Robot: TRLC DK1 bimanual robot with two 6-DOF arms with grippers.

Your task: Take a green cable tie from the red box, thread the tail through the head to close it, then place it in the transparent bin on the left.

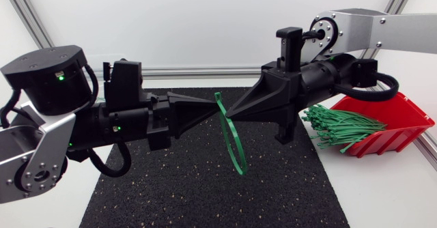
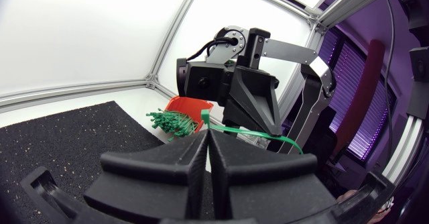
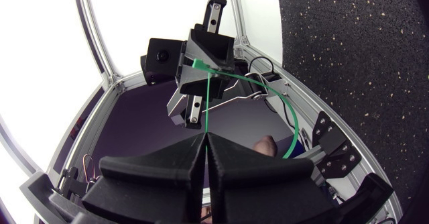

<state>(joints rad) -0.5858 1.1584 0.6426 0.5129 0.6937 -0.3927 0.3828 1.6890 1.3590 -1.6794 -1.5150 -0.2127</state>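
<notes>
Above the black mat [image 1: 205, 194], a green cable tie [image 1: 232, 138] hangs in a loop between my two grippers, which meet tip to tip. My left gripper [image 1: 218, 110] is shut on the tie at its head [image 2: 204, 117]. Facing it, my right gripper [image 1: 230, 112] is shut on the thin tail. In the right wrist view the tail [image 3: 208, 103] runs straight from those shut fingers [image 3: 204, 138] to the head, and the loop [image 3: 289, 120] curves off to one side. The red box [image 1: 403, 115] sits at the right with a pile of green ties [image 1: 341, 127] spilling out. The transparent bin is out of sight.
The red box [image 2: 191, 106] and its ties [image 2: 171, 123] lie beyond the right gripper. An aluminium frame rail [image 1: 205, 71] runs along the back of the table.
</notes>
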